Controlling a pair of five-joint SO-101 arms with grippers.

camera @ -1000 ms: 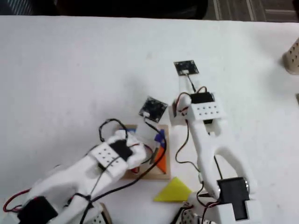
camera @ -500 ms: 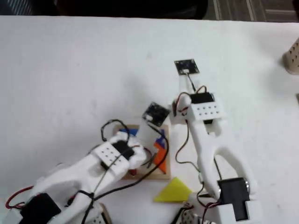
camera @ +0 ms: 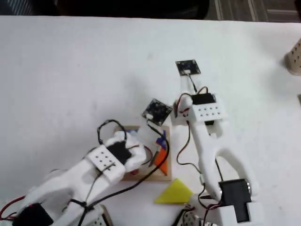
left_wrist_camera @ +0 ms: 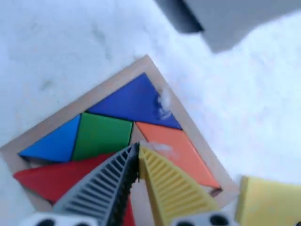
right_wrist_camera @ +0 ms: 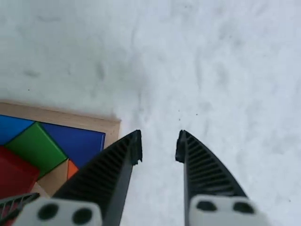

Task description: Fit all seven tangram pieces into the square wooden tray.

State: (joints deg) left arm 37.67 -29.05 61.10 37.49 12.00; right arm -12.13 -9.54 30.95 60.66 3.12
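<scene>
The square wooden tray lies flat on the white table, at about 6 o'clock from the table's centre in the high view.

Five pieces are in it, four of them seated:
- A dark blue triangle fills one corner.
- A green square touches the dark blue triangle.
- A light blue triangle lies against the square's other side.
- An orange parallelogram runs along the rim beside the dark blue triangle.
- A red triangle borders the green square, askew, with a corner up on the rim.

A yellow triangle lies on the table outside the tray, at 5 o'clock from it and just beside its corner (contact with the rim cannot be told).

The left gripper is above the tray. Its grey finger and yellow finger meet at the tips, over the seam between the green square and the orange parallelogram. Whether the tips touch the pieces cannot be told. In the high view the left arm enters from 8 o'clock and covers the tray's 9 o'clock side.

The right gripper has its fingers apart over bare table, just beyond a tray corner, at about 1 o'clock from the tray. The right arm stands at 3 o'clock from the tray.

A tan object with holes sits at the table's edge at 2 o'clock, well apart from the tray.
</scene>
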